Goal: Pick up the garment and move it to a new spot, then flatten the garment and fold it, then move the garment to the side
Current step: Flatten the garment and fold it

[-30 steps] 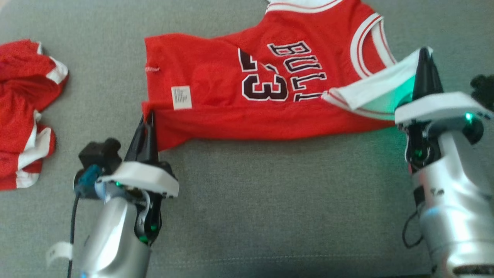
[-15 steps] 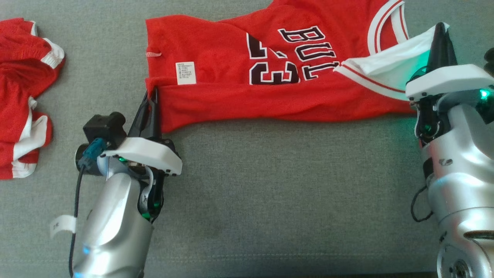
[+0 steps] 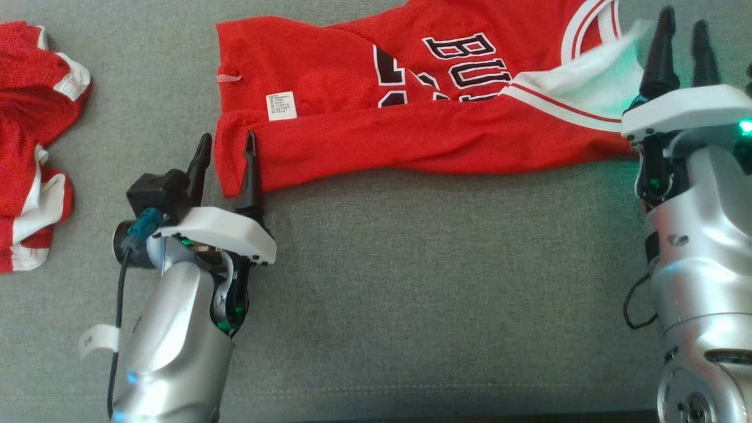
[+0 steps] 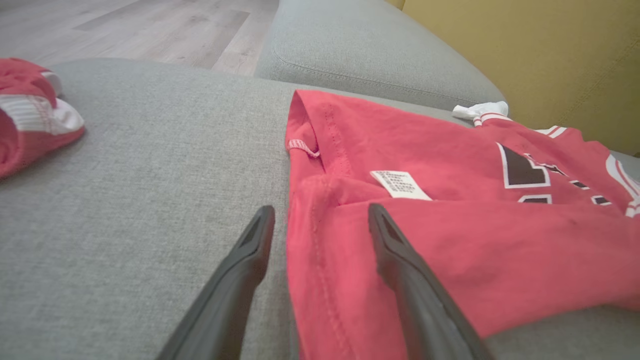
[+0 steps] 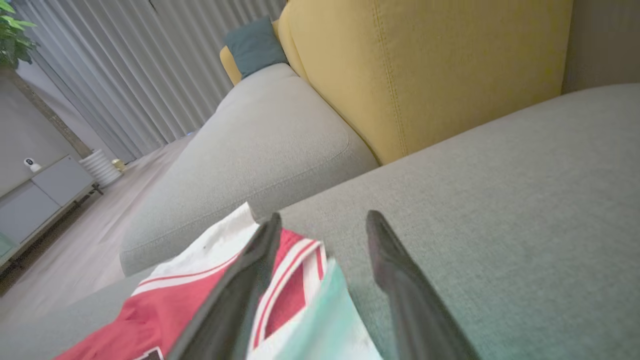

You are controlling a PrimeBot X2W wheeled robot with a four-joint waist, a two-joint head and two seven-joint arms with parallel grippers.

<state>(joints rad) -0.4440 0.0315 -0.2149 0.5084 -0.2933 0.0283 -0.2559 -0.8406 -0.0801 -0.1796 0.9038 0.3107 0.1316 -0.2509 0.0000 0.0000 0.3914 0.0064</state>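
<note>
Garment (image 3: 352, 135) released, left gripper (image 3: 228, 139) now spread, right gripper (image 3: 682, 22) also spread apart

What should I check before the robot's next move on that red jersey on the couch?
1. Left gripper open, with the garment corner unclamped between its fingers: ok.
2. Right gripper open: ok.
3. White-trimmed armhole flap free of the right gripper's fingers: cannot tell, it is blurred.
4. Garment lying flat: not ok, the armhole flap is turned up at the right end.
5. Second red garment apart from it, off to the left: ok.
6. Bare cushion between the garment and the robot: ok.
</note>
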